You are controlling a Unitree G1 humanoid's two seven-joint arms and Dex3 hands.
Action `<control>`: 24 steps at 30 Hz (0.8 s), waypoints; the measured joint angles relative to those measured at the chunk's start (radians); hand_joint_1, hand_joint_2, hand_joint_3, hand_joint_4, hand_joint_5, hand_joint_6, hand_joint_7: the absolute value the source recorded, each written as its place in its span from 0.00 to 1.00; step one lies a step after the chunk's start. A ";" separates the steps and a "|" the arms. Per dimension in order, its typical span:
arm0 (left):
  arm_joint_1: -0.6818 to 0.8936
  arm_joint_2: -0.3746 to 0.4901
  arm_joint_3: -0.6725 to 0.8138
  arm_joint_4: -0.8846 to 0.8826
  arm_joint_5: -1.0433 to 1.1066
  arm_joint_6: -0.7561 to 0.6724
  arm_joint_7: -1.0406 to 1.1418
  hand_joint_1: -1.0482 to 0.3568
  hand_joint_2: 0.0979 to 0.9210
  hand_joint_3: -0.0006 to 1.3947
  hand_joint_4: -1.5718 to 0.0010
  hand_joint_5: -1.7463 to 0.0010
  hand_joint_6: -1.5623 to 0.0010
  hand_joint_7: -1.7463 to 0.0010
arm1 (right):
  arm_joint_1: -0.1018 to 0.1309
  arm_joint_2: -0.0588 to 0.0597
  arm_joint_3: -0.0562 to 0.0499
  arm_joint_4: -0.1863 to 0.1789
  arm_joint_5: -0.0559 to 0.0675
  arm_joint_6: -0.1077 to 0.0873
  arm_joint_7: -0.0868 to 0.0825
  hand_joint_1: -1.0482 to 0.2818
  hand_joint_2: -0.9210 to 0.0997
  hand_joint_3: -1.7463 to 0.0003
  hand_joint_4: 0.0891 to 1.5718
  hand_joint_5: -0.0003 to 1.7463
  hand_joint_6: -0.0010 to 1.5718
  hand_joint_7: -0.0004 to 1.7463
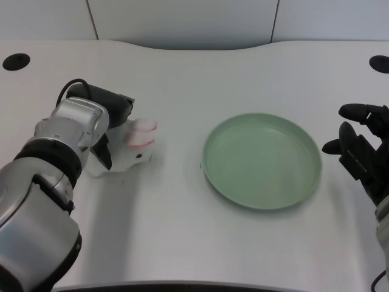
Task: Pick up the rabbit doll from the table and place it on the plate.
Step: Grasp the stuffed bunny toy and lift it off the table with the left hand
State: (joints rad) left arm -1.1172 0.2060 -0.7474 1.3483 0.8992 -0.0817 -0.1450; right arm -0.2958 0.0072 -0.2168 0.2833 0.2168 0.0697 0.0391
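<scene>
- The left hand (112, 131) is seen low over the white table (182, 79) at the picture's left, right at the rabbit doll (135, 148), whose white body and pink-lined ears jut out to the right of the black fingers.
- The doll is placed just to the plate side of that hand — touching it, with black fingers (106, 155) visible down the doll's near flank.
- The hand is partly hidden by the forearm; whether the fingers are closed on the doll, and if so how firmly it is held, cannot be told, and the doll appears to rest on the table, not lifted.
- The doll's long axis is laid roughly across the table, ears pointed toward the green plate (209, 173), so the line from hand to doll to plate is nearly straight.
- The plate is set well apart from the doll, toward the picture's right, with bare tabletop between; nothing is seen on it.
- The working hand is by far the nearer to the doll; the right hand (358, 149) is parked beyond the plate's far rim, fingers apart, holding nothing.
- The coming move is judged to be a lift and a sideways carry to the right, once the doll is securely in hand — the gap to the plate's near rim being the relation on which it turns.
</scene>
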 measured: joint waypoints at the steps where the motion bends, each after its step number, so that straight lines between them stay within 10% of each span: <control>1: 0.000 0.000 -0.001 0.000 0.000 0.000 0.000 0.22 0.79 0.00 1.00 0.79 1.00 0.73 | 0.000 0.000 0.000 0.000 0.000 0.000 -0.001 0.59 0.00 0.63 0.18 0.95 0.19 0.81; 24: 0.008 0.005 0.016 0.002 -0.018 -0.010 0.044 0.30 0.74 0.00 1.00 0.74 1.00 0.78 | -0.001 0.000 0.001 0.000 0.000 0.001 -0.009 0.59 0.00 0.64 0.18 0.95 0.19 0.82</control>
State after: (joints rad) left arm -1.1093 0.2112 -0.7312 1.3501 0.8815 -0.0919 -0.1005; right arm -0.2967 0.0074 -0.2160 0.2831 0.2168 0.0708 0.0298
